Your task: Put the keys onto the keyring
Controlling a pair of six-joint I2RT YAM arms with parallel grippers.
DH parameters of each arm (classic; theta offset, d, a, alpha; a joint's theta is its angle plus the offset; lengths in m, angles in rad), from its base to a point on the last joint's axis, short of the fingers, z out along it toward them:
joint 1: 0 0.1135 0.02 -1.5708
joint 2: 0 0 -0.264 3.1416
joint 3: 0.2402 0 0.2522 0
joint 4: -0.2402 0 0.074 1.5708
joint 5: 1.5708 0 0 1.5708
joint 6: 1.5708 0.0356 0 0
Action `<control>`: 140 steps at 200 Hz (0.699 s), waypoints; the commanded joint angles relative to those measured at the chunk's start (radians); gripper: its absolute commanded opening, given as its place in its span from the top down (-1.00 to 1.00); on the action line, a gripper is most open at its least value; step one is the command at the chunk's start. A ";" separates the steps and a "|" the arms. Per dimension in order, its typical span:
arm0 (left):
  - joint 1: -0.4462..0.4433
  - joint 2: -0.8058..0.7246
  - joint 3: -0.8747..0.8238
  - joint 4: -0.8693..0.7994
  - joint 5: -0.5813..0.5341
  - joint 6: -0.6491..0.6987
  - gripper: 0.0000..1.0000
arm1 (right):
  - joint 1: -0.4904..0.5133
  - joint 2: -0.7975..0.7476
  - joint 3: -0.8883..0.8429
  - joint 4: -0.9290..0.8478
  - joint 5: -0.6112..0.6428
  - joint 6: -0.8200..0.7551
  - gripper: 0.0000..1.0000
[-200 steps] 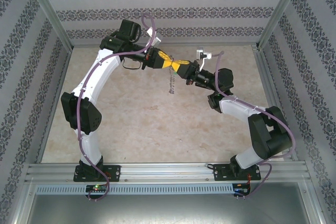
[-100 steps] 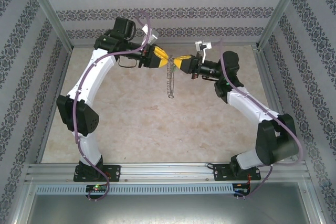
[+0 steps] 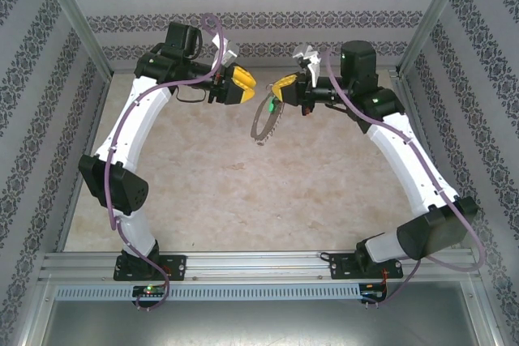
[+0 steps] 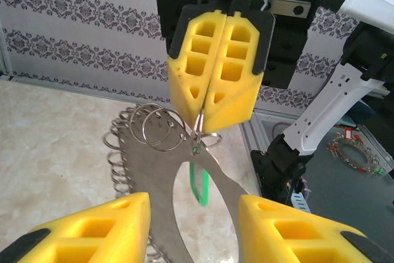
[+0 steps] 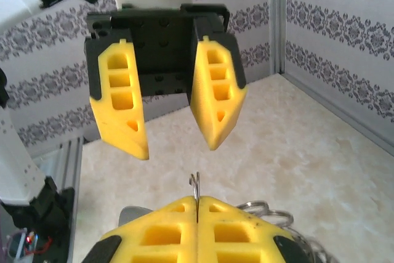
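We see the right gripper [image 4: 208, 118] with its yellow foam fingers pressed fully together on the top of the large, thin, silvery metal keyring [image 3: 261, 126]. The keyring hangs from them in the air above the pale marbled table [image 3: 203, 184], strung round with small wire rings. The keys [image 4: 200, 183], marked by a small green oblong plastic tag, dangle inside the loop just under those fingertips, while the left gripper [image 5: 176, 146] faces it, apart, yellow fingers spread wide and holding nothing.
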 commanded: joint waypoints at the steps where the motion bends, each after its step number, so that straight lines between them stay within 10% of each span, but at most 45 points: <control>1: 0.006 -0.002 0.040 -0.060 0.028 0.040 0.15 | 0.035 0.049 0.135 -0.327 0.091 -0.249 1.00; 140: -0.052 0.068 0.060 -0.207 0.009 0.150 0.17 | 0.070 0.164 0.311 -0.509 0.066 -0.378 1.00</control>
